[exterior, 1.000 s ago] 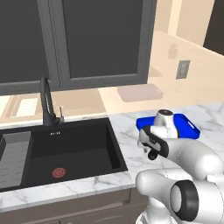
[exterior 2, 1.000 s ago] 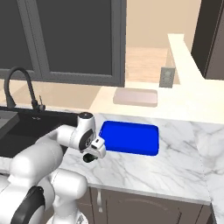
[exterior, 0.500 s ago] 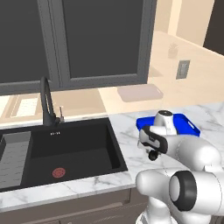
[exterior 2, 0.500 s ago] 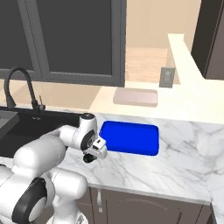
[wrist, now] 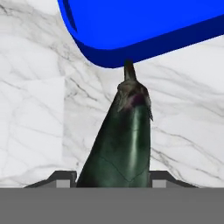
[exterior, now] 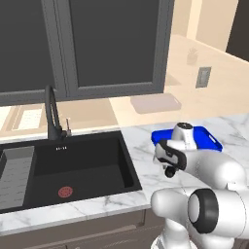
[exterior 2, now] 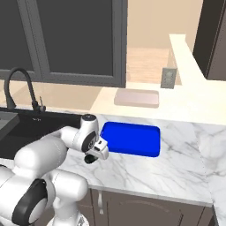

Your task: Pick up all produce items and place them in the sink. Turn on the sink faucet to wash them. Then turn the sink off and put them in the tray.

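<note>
Our arm hid the near left corner of the tray [exterior: 210,138]. We could hardly see our claw [wrist: 113,177] tips. The claw was clenched on a dark eggplant [wrist: 120,144], its stem pointing at the tray just beyond.

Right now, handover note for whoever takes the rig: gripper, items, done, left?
Gripper: jaws on either side of a dark eggplant, closing on it; firm grip not confirmed.
Eggplant: on the marble counter, stem toward the blue tray, beside its near corner.
Sink: no produce in it. Faucet: no water visible.
Done: reached the eggplant.
Left: lift it into the sink, wash, shut faucet, move it to the tray.
</note>
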